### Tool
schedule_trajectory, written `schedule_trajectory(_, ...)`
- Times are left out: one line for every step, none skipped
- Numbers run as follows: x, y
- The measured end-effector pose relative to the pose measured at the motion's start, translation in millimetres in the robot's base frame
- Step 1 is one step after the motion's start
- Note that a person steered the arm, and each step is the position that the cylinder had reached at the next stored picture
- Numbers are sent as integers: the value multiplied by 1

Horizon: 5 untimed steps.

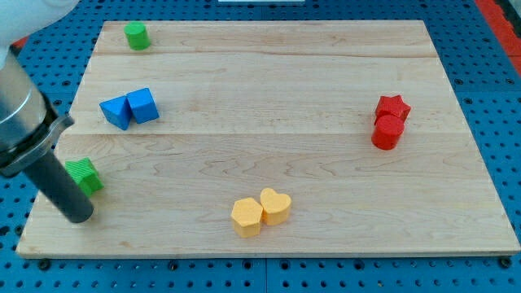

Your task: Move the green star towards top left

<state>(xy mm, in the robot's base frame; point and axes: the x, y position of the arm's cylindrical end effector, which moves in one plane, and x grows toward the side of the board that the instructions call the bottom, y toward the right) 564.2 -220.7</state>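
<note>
The green star (86, 175) lies near the left edge of the wooden board (269, 98), low in the view. My tip (79, 216) rests on the board just below the star and slightly to its left, close to it or touching. The dark rod rises from the tip towards the view's upper left and hides part of the star's left side. A green cylinder (137, 36) stands near the board's top left corner.
Two blue blocks (130, 108) sit side by side at the upper left. A red star (393, 107) touches a red cylinder (387, 133) at the right. Two yellow blocks (260, 212), a hexagon and a heart, touch at the bottom centre. The board's left edge is beside the tip.
</note>
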Motion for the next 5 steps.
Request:
schedule_trajectory(-6, -24)
schedule_trajectory(-12, -44)
schedule_trajectory(-25, -49)
schedule_trajectory(-54, -25)
schedule_trajectory(-74, 18)
